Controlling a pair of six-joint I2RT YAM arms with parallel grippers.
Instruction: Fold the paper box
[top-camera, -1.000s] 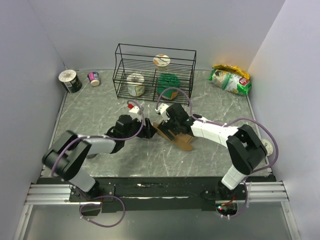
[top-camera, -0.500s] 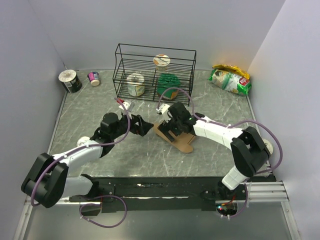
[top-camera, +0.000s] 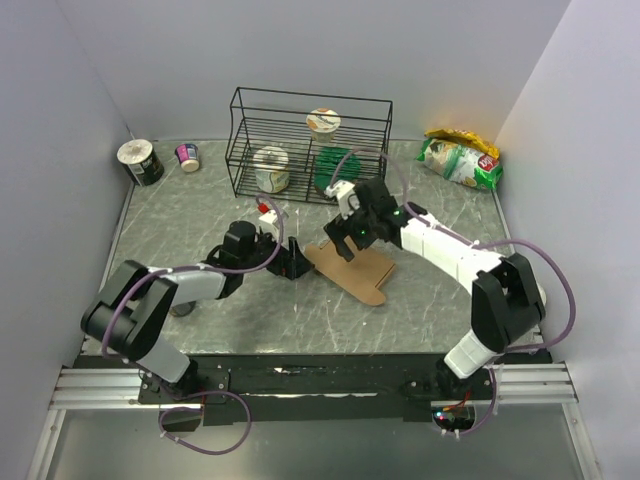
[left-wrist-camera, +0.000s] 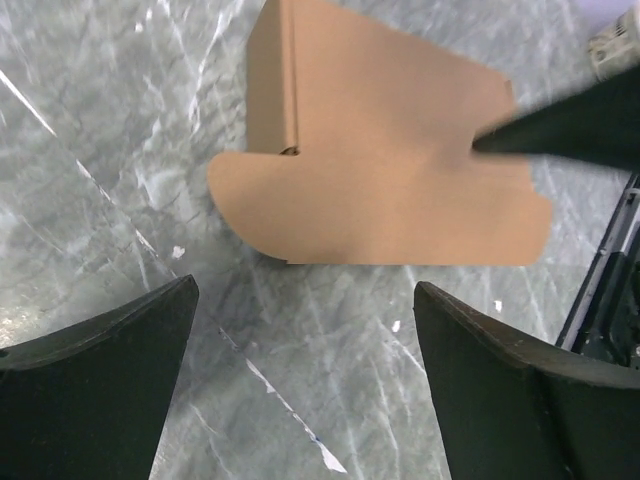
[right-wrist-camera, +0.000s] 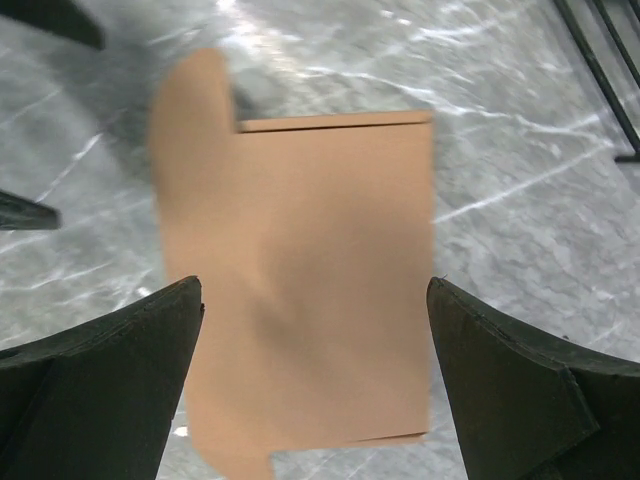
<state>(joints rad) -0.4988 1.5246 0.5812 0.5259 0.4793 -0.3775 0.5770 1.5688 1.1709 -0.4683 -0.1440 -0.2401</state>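
Cardboard first: we find the paper box (top-camera: 352, 270) lying as a flat brown sheet just toward 5 o'clock of the table's centre, with 1 rounded flap showing in each wrist view and nothing gripping it.

Against 1 second ago, the right gripper (top-camera: 345, 240) has left the middle of the sheet and moved to its 12 o'clock edge, so more of the cardboard is uncovered. Its jaws are spread as wide as they go, above the sheet and empty. The left arm, stretched out with its elbow far toward 8 o'clock 0.5 seconds ago, has drawn that elbow back in. The left gripper (top-camera: 293, 262) now sits just off the sheet's 9 o'clock end, jaws likewise fully spread and holding nothing. In the left wrist view, 1 black finger of the right gripper reaches over the sheet's far corner; we cannot tell whether it touches.

The sheet rests on a grey marbled table top (top-camera: 200, 220). At 12 o'clock stands a black wire rack (top-camera: 300, 140) with 2 cups and a green item inside. A dark can (top-camera: 140, 161) and a small pink cup (top-camera: 187, 156) sit near 10 o'clock, and snack bags (top-camera: 460, 158) near 2 o'clock. Pale walls (top-camera: 300, 50) close 3 sides, and a metal rail (top-camera: 100, 385) runs along 6 o'clock.
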